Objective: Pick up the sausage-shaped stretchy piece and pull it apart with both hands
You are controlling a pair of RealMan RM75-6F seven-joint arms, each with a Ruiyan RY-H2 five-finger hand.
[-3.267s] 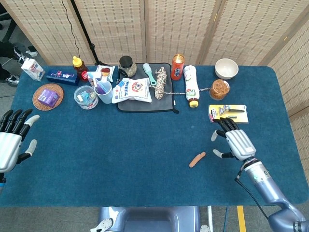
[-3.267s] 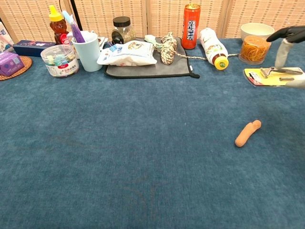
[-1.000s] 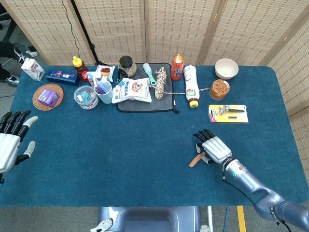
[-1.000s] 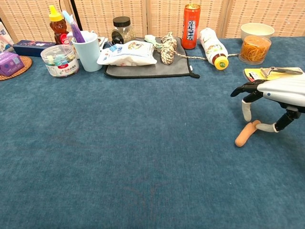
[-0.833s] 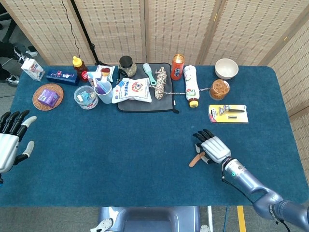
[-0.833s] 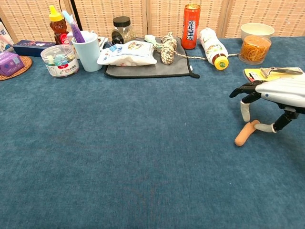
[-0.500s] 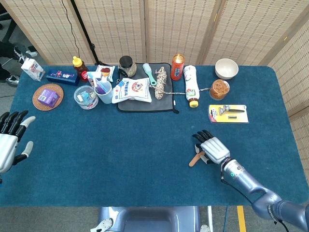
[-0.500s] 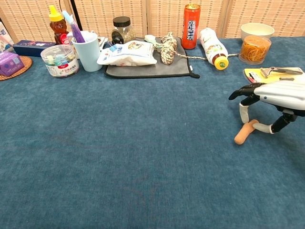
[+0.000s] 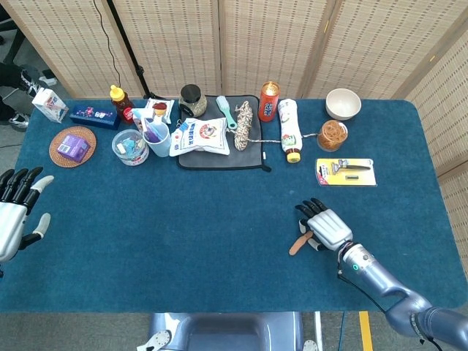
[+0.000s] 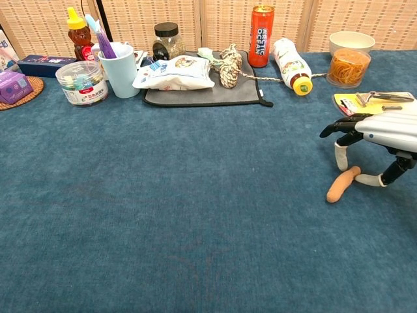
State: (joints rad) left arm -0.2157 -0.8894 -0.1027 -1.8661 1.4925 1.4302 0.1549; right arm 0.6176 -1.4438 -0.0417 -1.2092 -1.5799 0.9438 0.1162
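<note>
At the far left edge of the head view the left hand [image 9: 13,212] hovers over the blue cloth-covered table [image 9: 183,219], palm down, its dark fingers spread apart and holding nothing; the chest view does not show it.

Along the far side of the table, from the left: a small carton [image 9: 50,104], a round woven coaster [image 9: 72,146] with a purple box [image 9: 73,146] on it, a flat blue box [image 9: 95,115], a honey bottle with a yellow cap [image 10: 78,34], a clear round tub [image 10: 81,82], and a pale blue cup [image 10: 120,68] holding toothbrushes. Next comes a dark grey mat [image 10: 208,94] bearing a white snack packet [image 10: 174,72], a dark-lidded glass jar [image 10: 167,40], a mint-coloured brush [image 9: 225,112] and a bundle of rope [image 10: 227,65]. Right of the mat stand an orange can [image 10: 260,27] and a white bottle with a yellow cap [image 10: 291,64] lying on its side, then a clear cup of rubber bands [image 10: 348,67] and a white bowl [image 10: 352,42]. Nearer, a razor on a yellow card [image 9: 346,171] lies flat.

On the near right, the sausage-shaped stretchy piece [image 10: 342,184] lies on the cloth, tilted, well apart from the other items. The right hand [image 10: 378,140] is arched over its far end, knuckles up, fingers curled downward. A pale thumb tip [image 10: 371,179] touches the piece's upper end and a fingertip [image 10: 339,156] hangs just above it on the other side. The fingers are partly closed around that end, but the piece rests on the table and I cannot tell whether it is actually gripped.
</note>
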